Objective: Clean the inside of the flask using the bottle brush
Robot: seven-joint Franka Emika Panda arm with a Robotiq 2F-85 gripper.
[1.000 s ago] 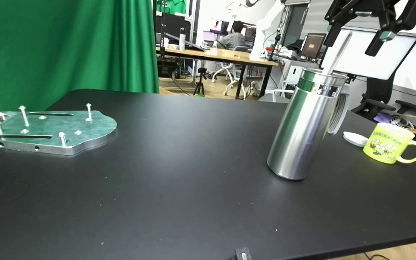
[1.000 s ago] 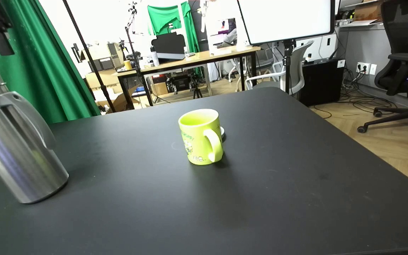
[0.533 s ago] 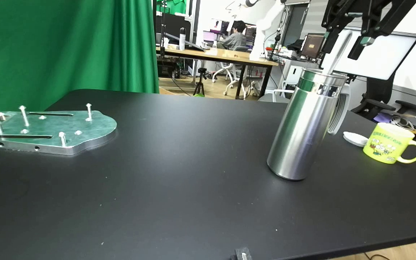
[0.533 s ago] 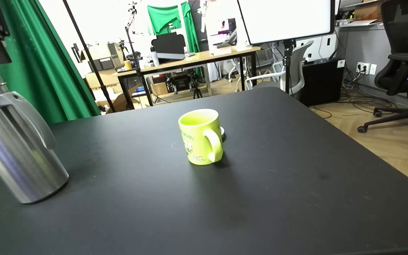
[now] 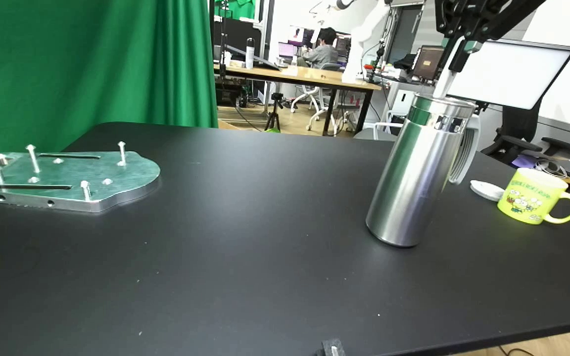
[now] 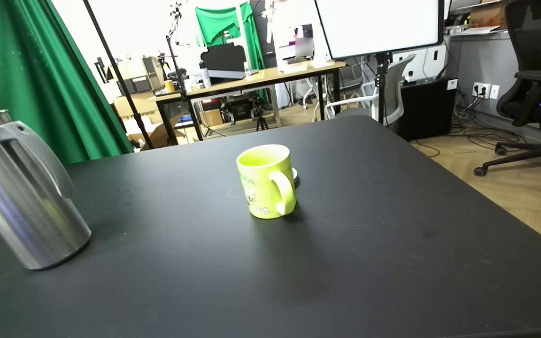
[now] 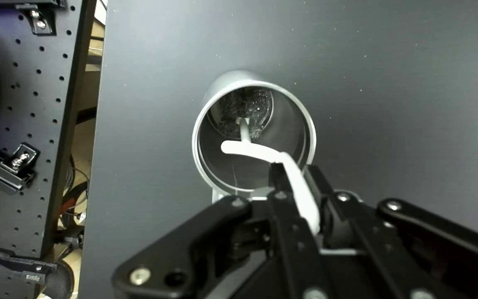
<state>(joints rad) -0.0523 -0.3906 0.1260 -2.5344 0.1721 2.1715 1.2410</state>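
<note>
One white bottle brush [image 7: 270,153], pinched between the jaws, reaches down inside the flask [image 5: 408,183] on the desk [image 5: 245,222].

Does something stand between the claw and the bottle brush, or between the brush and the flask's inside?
Nothing visible: the claw appears closed on the bottle brush, which reaches down through the open mouth of the flask.

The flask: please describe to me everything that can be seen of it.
The flask looks like brushed steel: a tall cylinder, narrower and mirror-bright at the neck, with a ribbed grey handle. It stands upright and open-topped on the black table. The bottle brush reaches inside; whether they touch is unclear.
</note>
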